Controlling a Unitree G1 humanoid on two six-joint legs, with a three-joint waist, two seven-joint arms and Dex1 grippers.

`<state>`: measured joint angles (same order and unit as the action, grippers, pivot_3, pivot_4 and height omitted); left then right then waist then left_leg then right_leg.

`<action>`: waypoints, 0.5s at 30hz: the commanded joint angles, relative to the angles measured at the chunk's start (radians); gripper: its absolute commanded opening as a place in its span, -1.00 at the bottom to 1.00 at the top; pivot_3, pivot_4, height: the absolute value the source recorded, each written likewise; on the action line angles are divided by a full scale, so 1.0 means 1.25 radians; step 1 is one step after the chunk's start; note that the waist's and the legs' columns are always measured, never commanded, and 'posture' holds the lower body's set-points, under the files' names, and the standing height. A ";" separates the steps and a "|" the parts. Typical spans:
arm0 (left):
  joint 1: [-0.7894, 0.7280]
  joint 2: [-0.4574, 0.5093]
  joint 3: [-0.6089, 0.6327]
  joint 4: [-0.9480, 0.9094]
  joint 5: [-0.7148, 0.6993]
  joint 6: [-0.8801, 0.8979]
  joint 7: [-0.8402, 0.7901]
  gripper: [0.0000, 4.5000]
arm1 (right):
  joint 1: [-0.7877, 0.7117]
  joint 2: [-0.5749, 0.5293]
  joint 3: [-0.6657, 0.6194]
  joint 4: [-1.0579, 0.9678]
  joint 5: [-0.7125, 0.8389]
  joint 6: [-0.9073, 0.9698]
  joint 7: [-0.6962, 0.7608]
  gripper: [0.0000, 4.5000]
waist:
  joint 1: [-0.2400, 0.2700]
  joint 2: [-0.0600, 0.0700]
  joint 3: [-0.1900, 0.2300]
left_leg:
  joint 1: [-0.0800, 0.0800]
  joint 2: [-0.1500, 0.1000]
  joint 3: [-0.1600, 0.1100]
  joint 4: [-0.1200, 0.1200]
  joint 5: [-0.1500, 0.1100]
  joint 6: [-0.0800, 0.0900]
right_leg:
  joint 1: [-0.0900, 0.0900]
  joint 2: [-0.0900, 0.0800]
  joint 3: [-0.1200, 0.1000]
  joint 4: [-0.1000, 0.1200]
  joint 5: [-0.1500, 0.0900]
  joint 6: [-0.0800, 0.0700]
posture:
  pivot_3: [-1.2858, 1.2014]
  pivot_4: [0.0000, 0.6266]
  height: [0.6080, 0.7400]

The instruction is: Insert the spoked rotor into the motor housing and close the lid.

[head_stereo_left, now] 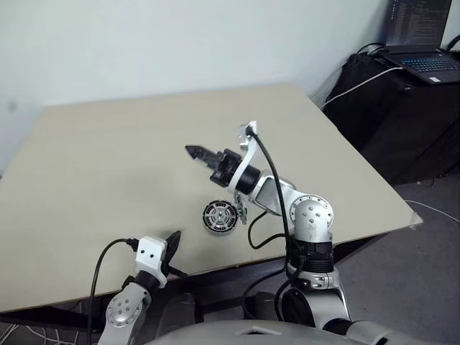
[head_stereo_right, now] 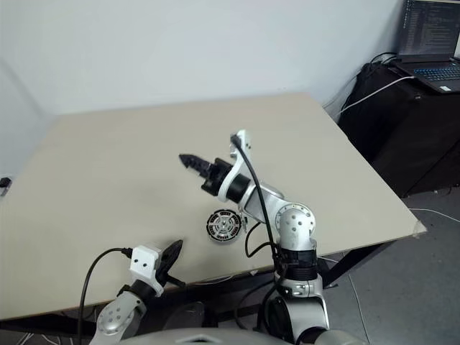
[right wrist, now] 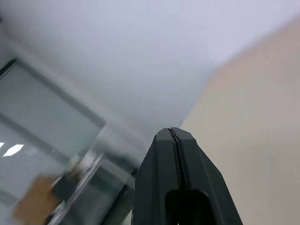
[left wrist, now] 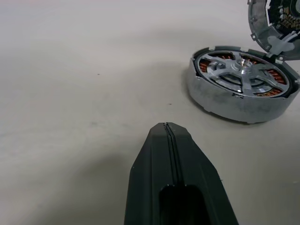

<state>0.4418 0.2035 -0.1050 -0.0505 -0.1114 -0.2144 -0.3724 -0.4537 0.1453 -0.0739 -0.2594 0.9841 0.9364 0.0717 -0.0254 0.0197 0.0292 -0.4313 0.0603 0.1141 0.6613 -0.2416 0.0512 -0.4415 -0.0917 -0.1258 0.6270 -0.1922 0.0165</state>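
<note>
The motor housing (left wrist: 234, 101) sits on the beige table (head_stereo_left: 108, 165) near its front edge, coppery windings showing through the gaps. The spoked rotor (left wrist: 241, 70) lies in it, silvery spokes running to a central hub; the pair appears as one small round wheel (head_stereo_left: 219, 216). Right beside it a silver-rimmed round part, the lid (left wrist: 274, 21), stands tilted on edge. My right gripper (head_stereo_left: 192, 152) is shut and empty, raised above the table behind the housing, pointing left. My left gripper (head_stereo_left: 175, 237) is shut and empty, low at the front edge, left of the housing.
A laptop (head_stereo_left: 424, 61) rests on a black stand off the table's back right, with a white cable (head_stereo_left: 359, 83) running down beside it. The table's right corner (head_stereo_left: 413, 219) lies beyond my right arm.
</note>
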 commanded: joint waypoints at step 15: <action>-0.033 0.043 -0.028 -0.028 0.030 -0.099 -0.064 -1.00 | 0.419 -0.483 0.225 -0.048 -0.707 -0.499 0.134 -1.00 | 0.010 -0.003 -0.002 | 0.002 0.001 0.001 0.001 0.000 0.000 | 0.001 0.001 0.001 0.000 0.000 0.000 | 0.03 -1.00 1.00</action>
<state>0.4169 0.2490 -0.1282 -0.0793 -0.0859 -0.3127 -0.4406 0.0622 -0.4410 0.1727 -0.3161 0.1493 0.3714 0.1959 -0.0133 0.0154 0.0265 -0.4276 0.0610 0.1154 0.6626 -0.2419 0.0515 -0.4394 -0.0915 -0.1245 0.6275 -0.1925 0.0163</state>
